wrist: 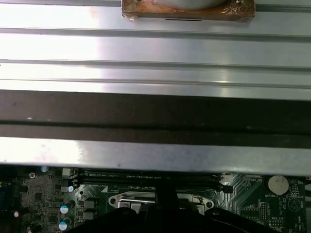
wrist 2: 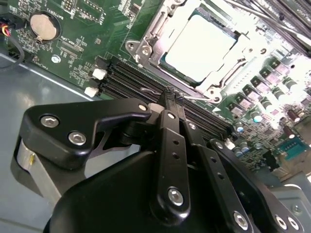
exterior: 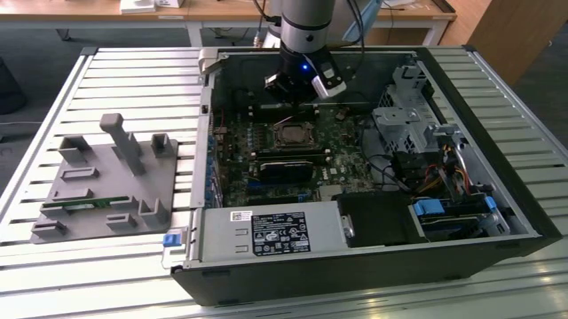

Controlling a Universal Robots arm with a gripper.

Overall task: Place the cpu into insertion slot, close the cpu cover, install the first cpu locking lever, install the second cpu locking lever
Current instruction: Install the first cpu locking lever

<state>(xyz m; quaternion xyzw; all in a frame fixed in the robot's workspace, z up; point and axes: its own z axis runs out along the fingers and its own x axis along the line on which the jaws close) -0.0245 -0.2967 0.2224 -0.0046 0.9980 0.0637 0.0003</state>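
I judge the first lever step is in hand: the cpu (wrist 2: 201,46) sits in the slot (wrist 2: 141,48), cover (wrist 2: 160,34) down. My tool (wrist 2: 170,94), clenched and empty, meets the wire lever (wrist 2: 199,97). Latching it calls for a steady press.

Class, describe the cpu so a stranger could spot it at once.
Inside the open black computer case, find the green motherboard. The cpu is the pale silvery square framed in metal, unlike the long black memory slots beside it.
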